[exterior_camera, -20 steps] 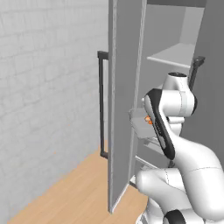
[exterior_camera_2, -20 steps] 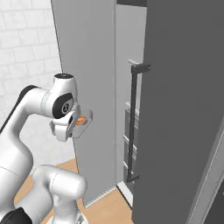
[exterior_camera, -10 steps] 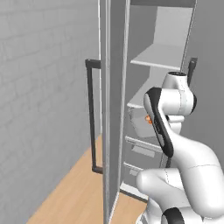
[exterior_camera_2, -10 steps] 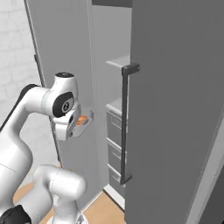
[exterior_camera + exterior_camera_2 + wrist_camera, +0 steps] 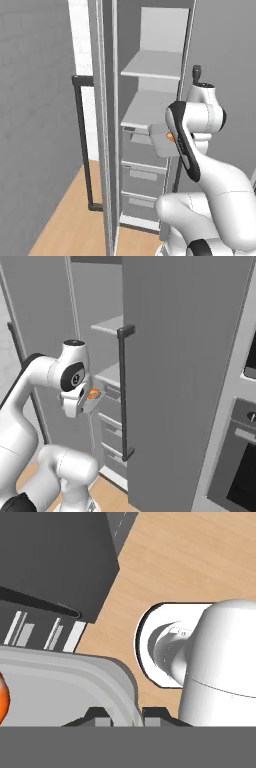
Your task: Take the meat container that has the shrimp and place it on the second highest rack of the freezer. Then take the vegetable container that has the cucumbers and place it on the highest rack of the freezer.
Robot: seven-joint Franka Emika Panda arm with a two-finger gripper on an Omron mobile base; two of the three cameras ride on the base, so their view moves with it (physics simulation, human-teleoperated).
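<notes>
While the white arm folds up in front of the tall grey freezer (image 5: 150, 60), its gripper (image 5: 126, 716) pinches the rim of the shrimp container (image 5: 65, 682), the two dark finger tips (image 5: 100, 716) standing close together on either side of the grey wall at the container's corner. In the hand view an orange shrimp (image 5: 2, 698) shows at the left edge, lying inside the pale tray, and beyond the tray's rim lie the wooden floor (image 5: 200, 557) and the dark edge of a door. From the left base view the container (image 5: 161, 141) is held out level at the wrist, just in front of the freezer's open side and about level with the front edge of the lower of two light shelves; the orange shrimp (image 5: 170, 136) shows at the side nearest the arm. The upper shelf (image 5: 152, 65) sits well above it, and the lower shelf (image 5: 142, 107) runs back just above a stack of drawers (image 5: 142, 175). The open door (image 5: 102, 125) stands edge-on at the left of the compartment, with its dark bar handle (image 5: 85, 145) on the outer face. From the right base view the container (image 5: 92, 398) hangs beside the wrist, short of the shelves, while another tall grey door with a dark vertical handle (image 5: 123, 391) stands to the right, and an oven front (image 5: 240, 456) shows at the right edge.
</notes>
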